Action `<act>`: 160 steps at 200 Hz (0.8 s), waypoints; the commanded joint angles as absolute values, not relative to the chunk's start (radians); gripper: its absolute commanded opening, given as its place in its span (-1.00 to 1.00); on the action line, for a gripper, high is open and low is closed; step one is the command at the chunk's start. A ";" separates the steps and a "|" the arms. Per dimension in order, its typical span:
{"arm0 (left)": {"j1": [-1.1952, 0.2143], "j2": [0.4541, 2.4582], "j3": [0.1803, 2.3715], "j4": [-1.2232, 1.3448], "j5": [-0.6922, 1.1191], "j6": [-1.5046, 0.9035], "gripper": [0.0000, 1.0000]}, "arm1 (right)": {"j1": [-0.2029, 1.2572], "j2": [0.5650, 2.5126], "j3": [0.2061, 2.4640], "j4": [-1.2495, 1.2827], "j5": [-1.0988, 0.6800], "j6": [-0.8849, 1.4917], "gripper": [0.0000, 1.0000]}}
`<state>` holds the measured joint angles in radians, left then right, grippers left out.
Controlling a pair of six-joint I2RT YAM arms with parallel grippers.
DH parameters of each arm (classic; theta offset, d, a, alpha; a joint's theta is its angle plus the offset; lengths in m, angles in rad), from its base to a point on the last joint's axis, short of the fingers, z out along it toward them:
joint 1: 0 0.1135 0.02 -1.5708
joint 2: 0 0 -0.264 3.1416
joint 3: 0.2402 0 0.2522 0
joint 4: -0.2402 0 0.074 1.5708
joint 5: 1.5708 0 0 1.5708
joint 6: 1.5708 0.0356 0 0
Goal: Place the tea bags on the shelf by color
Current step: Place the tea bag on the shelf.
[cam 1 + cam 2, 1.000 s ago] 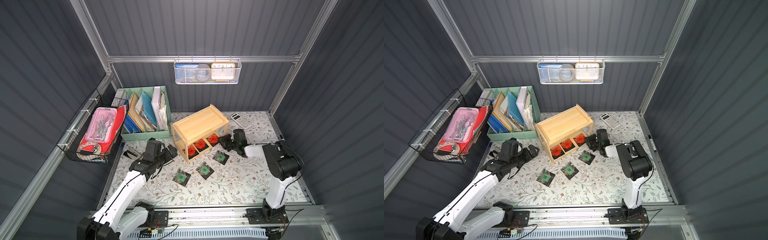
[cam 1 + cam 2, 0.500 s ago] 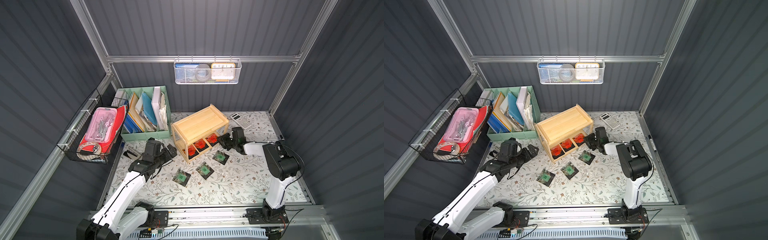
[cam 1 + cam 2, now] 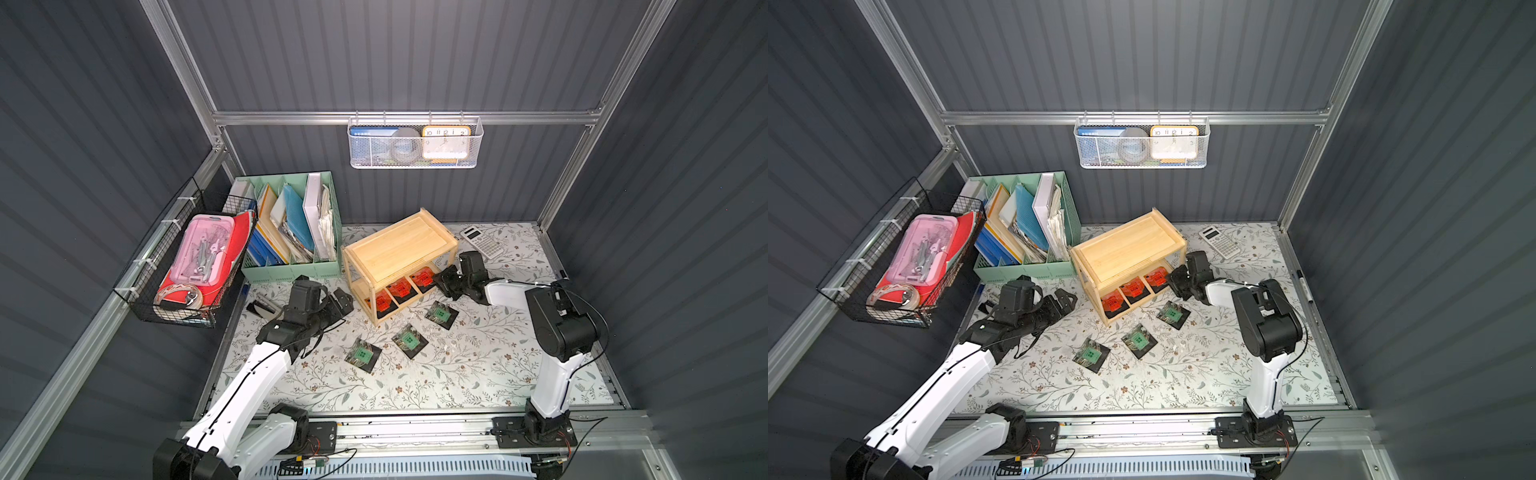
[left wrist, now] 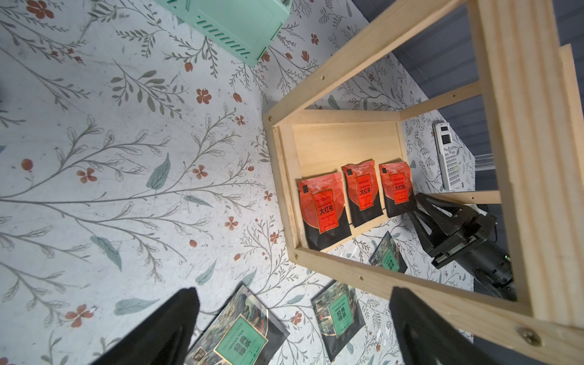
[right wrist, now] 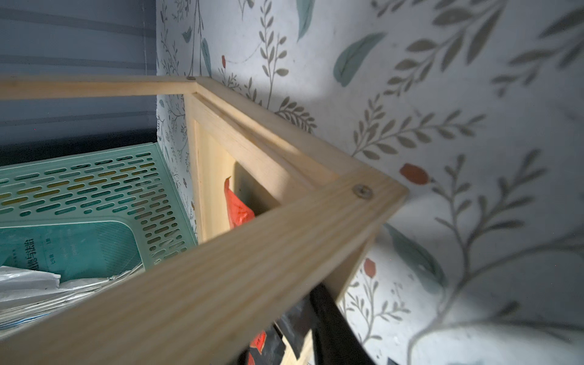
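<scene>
The light wooden shelf stands at the back of the table. Three orange-red tea bags lie in a row on its lower tier. Three green tea bags lie on the table in front of it. My right gripper is low at the shelf's right end. It is partly open, its tips at the edge of the rightmost red bag. One finger shows beside that red bag. My left gripper hovers wide open left of the shelf, holding nothing.
A mint-green file organizer stands left of the shelf. A calculator lies behind my right gripper. A black wire basket hangs on the left wall and a white mesh basket on the back rail. A pen lies at the right edge.
My right gripper has crept slightly toward the shelf's right end. The left arm and the tea bags have stayed where they were.
</scene>
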<state>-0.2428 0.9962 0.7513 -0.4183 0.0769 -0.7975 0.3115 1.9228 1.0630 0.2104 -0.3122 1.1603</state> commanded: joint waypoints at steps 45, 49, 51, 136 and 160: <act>-0.233 0.997 0.750 -0.418 0.087 -0.780 1.00 | 0.316 1.922 1.154 0.018 -0.275 1.049 -0.28; -0.233 0.998 0.751 -0.417 0.087 -0.781 1.00 | 0.316 1.923 1.159 0.013 -0.275 1.044 -0.28; -0.233 0.998 0.751 -0.418 0.087 -0.780 1.00 | 0.316 1.923 1.160 0.010 -0.275 1.042 -0.29; -0.232 0.991 0.749 -0.420 0.087 -0.784 1.00 | 0.323 1.915 1.181 -0.050 -0.258 1.016 -0.28; -0.231 0.988 0.747 -0.421 0.087 -0.785 1.00 | 0.323 1.901 1.177 -0.066 -0.211 1.008 -0.28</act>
